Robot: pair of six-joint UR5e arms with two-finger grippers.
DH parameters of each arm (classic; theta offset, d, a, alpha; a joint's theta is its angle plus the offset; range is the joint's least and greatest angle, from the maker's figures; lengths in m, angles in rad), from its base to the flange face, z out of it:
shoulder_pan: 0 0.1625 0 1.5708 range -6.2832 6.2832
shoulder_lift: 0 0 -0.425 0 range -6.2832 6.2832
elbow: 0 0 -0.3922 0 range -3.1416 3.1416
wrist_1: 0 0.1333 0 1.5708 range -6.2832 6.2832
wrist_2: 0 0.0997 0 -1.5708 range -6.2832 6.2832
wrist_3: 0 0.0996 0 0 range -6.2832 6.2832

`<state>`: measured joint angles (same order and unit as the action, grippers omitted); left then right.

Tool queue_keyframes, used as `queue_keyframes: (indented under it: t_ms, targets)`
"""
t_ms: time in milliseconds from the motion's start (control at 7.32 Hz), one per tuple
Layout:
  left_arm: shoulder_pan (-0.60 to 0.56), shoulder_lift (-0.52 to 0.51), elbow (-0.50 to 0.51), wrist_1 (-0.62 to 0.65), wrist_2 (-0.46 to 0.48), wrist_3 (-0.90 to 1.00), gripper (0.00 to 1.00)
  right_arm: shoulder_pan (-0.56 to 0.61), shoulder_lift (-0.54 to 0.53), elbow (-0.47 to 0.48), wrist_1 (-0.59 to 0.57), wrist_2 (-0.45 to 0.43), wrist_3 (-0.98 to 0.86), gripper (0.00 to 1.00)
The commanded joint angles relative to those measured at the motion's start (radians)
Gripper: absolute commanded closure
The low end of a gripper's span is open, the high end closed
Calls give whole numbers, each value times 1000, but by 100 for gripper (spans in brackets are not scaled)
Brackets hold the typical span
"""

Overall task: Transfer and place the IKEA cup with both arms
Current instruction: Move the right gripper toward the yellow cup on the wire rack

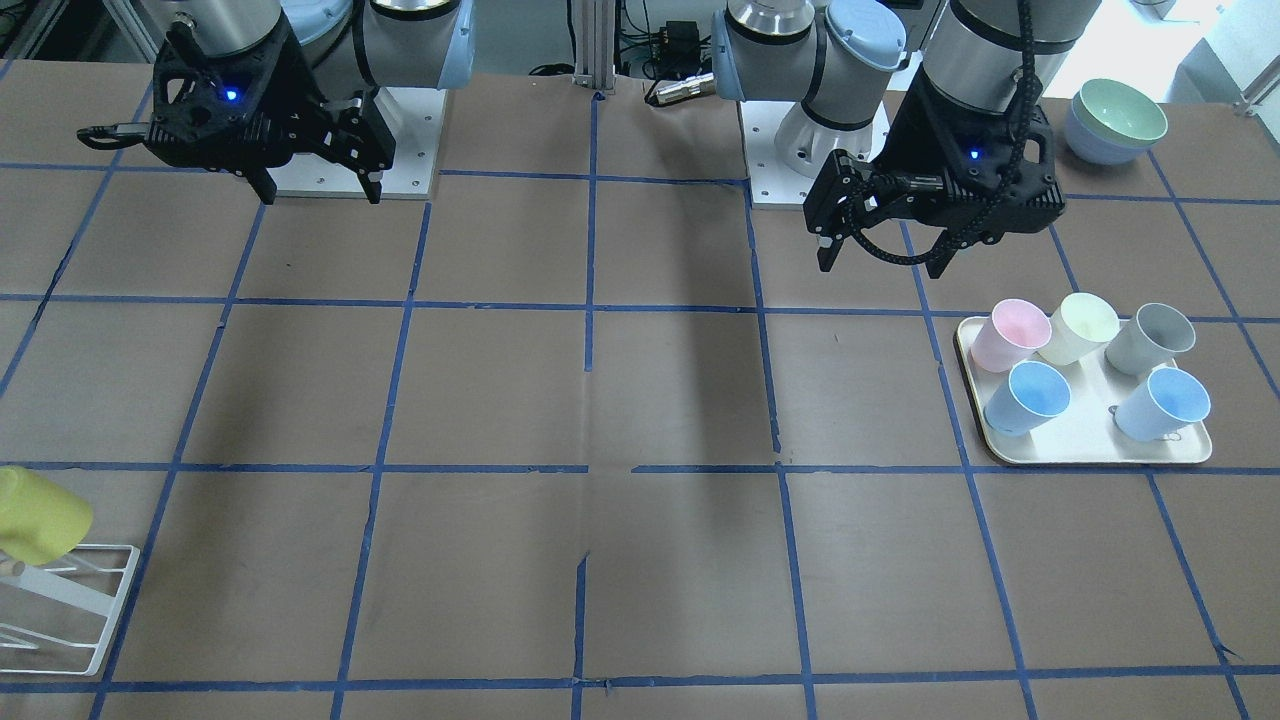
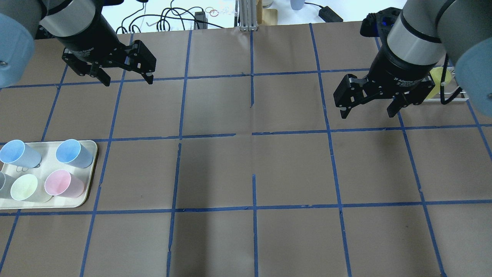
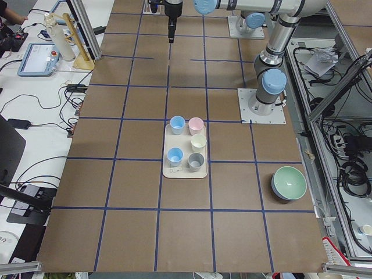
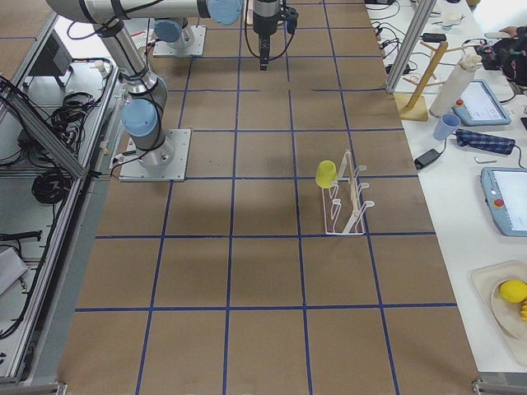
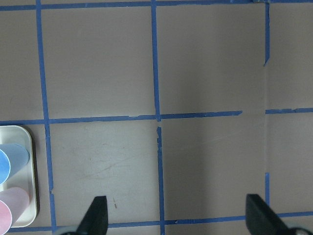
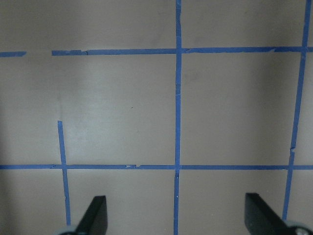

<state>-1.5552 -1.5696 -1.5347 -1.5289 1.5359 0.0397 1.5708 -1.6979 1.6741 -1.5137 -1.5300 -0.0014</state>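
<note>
The bright yellow IKEA cup [image 1: 40,515] hangs tilted on a white wire rack [image 1: 75,595] at the table's right end. It also shows in the exterior right view [image 4: 327,174] and, half hidden behind the right arm, in the overhead view [image 2: 438,80]. My right gripper [image 2: 367,114] is open and empty, high above the table, well away from the rack. Its fingers [image 6: 95,215] frame bare table. My left gripper [image 2: 127,81] is open and empty, above the table beyond the tray; it also shows in the front-facing view [image 1: 882,266].
A cream tray [image 1: 1085,445] on the left side holds pastel cups: two light blue, a pink [image 1: 1010,335], a pale yellow and a grey. Stacked green and blue bowls [image 1: 1115,120] stand near the left arm's base. Blue tape lines cross the brown table.
</note>
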Motion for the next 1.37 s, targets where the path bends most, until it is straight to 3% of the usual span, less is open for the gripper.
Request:
queue_keyframes:
  t_ms: [0,1230]
  targets:
    - [1,-6,-1,7,0,-1,0,0,-9,-1,0,2,1,0]
    - [0,-1,-8,7,35,2,0,-52,-52,-8,30,-19,-6,0]
